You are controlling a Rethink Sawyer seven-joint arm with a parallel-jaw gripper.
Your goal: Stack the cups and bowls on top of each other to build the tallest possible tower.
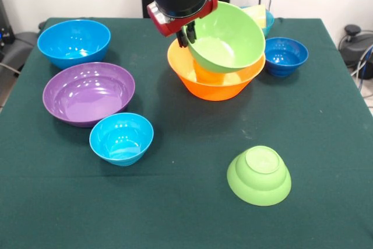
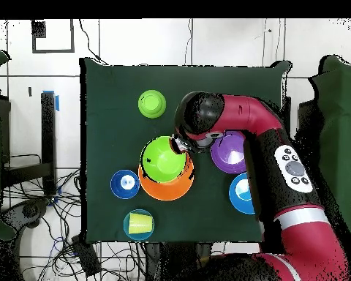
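Observation:
My gripper [image 1: 187,34] is shut on the near-left rim of the large lime green bowl [image 1: 227,36], which tilts over the large orange bowl [image 1: 215,88]. An orange shape [image 1: 205,74], likely the orange cup, shows inside the orange bowl under the green one. In the overhead view the gripper [image 2: 180,145] is at the edge of the green bowl [image 2: 162,159], which is held above the orange bowl [image 2: 167,190]. The pale yellow cup [image 1: 256,14] stands in a small light blue bowl [image 1: 268,23] behind; it also shows in the overhead view [image 2: 138,223].
A large blue bowl [image 1: 74,42], a large purple bowl [image 1: 88,93] and a small light blue bowl [image 1: 121,138] stand at the left. A small dark blue bowl [image 1: 284,55] is at the right. A small lime green bowl [image 1: 259,175] lies upside down in front.

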